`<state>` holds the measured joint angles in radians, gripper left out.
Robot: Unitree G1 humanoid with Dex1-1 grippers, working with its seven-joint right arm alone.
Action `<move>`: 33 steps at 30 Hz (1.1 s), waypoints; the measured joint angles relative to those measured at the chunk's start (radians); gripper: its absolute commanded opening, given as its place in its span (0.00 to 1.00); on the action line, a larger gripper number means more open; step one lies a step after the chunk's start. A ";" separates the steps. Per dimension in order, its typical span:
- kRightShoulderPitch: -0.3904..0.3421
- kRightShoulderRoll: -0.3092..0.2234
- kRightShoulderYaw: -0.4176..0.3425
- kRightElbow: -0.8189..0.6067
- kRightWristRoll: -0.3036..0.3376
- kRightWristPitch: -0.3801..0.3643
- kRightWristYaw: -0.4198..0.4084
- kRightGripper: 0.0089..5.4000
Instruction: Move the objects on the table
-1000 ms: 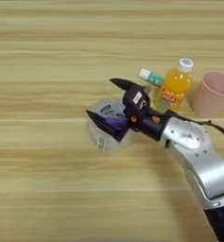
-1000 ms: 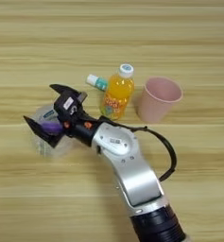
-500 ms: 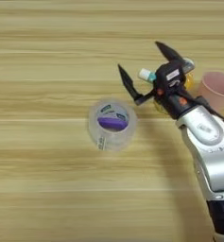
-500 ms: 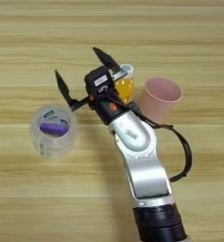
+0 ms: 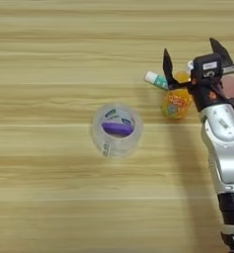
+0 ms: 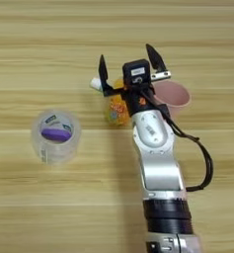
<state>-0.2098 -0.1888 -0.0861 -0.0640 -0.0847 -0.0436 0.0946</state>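
Black two-fingered pincer hovering spread wide over small orange-juice bottle, probably lining up grasp. Pink plastic cup right of bottle; white-and-teal tube just behind-left; clear tape roll lying well left on wooden table.

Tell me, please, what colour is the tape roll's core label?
Purple and white on the clear tape roll; left eye view shows it best.

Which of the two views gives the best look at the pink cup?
The right eye view: the pink cup shows its rim and its inside there, with only its left part behind the right gripper. In the left eye view only a pink sliver shows at the right edge, behind the arm.
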 measured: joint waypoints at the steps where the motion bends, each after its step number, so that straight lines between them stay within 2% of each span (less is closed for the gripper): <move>1: -0.002 0.002 0.000 0.009 0.004 0.000 0.000 0.99; 10: -0.019 0.014 -0.004 0.085 0.060 0.037 0.003 0.99; 22: -0.047 0.019 -0.003 0.186 0.050 0.054 -0.025 0.99; 33: -0.051 0.030 0.002 0.217 0.057 0.069 -0.022 0.99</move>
<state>-0.2608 -0.1592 -0.0843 0.1526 -0.0276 0.0253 0.0730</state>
